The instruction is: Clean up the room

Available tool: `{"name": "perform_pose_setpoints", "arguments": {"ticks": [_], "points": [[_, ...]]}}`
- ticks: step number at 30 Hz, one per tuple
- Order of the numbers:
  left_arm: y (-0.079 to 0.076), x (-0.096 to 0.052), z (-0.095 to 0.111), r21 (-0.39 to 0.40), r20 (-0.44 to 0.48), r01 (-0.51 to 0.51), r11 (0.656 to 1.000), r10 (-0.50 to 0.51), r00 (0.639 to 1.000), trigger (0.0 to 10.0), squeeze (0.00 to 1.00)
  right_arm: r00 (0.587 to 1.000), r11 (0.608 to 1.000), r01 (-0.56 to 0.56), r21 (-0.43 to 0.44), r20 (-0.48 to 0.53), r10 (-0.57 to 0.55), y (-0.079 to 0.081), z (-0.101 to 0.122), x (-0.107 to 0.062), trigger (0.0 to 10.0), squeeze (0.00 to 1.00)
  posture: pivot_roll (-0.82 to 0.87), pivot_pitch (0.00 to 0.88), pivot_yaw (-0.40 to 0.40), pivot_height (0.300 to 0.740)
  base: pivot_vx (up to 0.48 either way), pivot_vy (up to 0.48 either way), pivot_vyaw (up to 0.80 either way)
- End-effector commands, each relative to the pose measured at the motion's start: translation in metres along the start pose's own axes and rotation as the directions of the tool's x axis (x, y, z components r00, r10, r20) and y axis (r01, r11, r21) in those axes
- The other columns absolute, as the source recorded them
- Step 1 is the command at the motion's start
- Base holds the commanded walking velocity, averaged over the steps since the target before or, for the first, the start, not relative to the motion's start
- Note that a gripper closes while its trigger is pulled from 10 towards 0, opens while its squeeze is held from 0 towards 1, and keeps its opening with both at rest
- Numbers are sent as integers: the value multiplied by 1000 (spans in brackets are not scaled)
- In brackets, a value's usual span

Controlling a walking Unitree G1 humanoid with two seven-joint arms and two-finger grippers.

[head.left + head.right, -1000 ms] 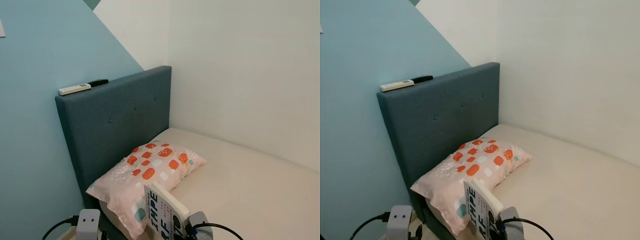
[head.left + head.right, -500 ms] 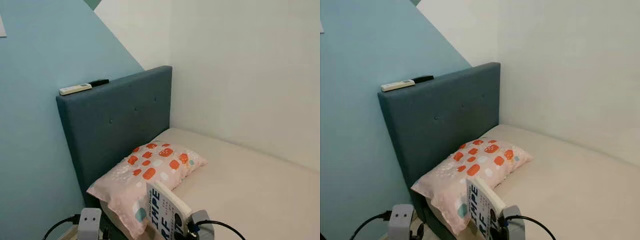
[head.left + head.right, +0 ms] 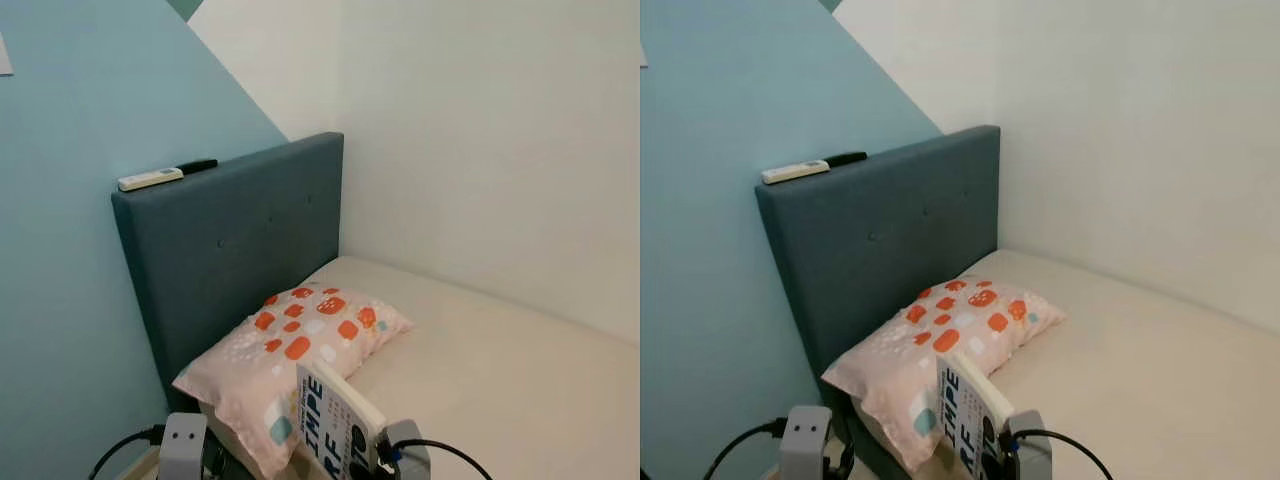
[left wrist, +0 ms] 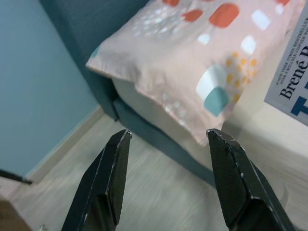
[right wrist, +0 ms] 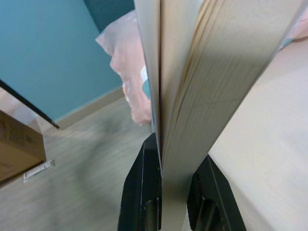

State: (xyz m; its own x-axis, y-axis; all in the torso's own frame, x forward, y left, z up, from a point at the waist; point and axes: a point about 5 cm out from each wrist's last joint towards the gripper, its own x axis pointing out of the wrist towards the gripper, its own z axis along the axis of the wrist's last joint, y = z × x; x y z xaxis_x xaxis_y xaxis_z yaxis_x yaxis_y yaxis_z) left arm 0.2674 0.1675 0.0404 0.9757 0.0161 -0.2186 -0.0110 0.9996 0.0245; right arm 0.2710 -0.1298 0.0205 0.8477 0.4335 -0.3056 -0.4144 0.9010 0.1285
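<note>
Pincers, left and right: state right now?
Left pincer: open, holding nothing, near the pillow corner at the bed's edge.
Right pincer: shut on the book, held upright.

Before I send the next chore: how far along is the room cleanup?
Done: the pillow already lies at the headboard on the bed. In hand: the right gripper clamps a book upright; the left gripper is open, holding nothing. Left: putting that book away, perhaps also the two remotes atop the headboard.
</note>
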Motion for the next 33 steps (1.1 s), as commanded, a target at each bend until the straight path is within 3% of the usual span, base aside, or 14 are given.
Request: {"name": "perform_pose_setpoints", "arguments": {"ticks": [1, 14, 33], "points": [[-2, -1, -2, 1, 0, 10, 1000, -10, 1000, 10000, 0, 999, 1000, -1, -8, 39, 1, 0, 6, 2, 10000, 0, 11, 76, -8, 740, 416, 0, 0], [-1, -2, -2, -16, 8, 5, 1000, -5, 1000, 10000, 0, 999, 1000, -7, -14, 39, 7, 0, 8, 4, 10000, 0, 14, 78, -15, 740, 389, 0, 0], [5, -3, -2, -12, 16, -20, 1000, 20, 1000, 10000, 0, 999, 1000, -14, -12, 40, 15, 2, 9, 6, 10000, 0, 18, 87, -13, 740, 0, 0, 0]]}}
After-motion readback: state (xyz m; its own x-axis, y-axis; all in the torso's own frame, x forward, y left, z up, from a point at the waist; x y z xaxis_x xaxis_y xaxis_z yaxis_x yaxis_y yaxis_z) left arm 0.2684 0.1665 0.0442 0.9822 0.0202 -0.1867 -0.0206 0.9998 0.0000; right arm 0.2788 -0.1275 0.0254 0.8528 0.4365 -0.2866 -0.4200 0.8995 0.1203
